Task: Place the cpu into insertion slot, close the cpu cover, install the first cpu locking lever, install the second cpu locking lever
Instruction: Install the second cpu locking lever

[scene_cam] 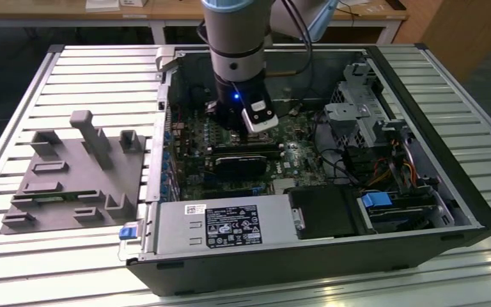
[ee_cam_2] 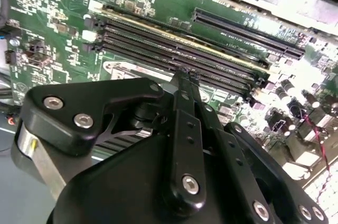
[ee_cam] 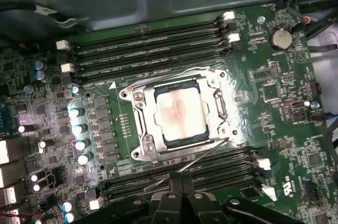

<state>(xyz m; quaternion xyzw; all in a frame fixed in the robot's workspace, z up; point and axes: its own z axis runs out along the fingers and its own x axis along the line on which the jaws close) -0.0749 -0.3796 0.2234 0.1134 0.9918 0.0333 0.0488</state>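
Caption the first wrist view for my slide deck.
End effector above motherboard; cpu seated in insertion slot, cpu cover closed.

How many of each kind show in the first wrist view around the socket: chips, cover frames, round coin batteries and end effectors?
cpu: 1
cpu cover: 1
round coin battery: 1
end effector: 1
Total: 4

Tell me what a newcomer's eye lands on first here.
The arm reaching down into the open computer case, gripper low over the motherboard. In the first wrist view, the silver cpu sits mid-board with the cpu cover framing it, between rows of black memory slots.
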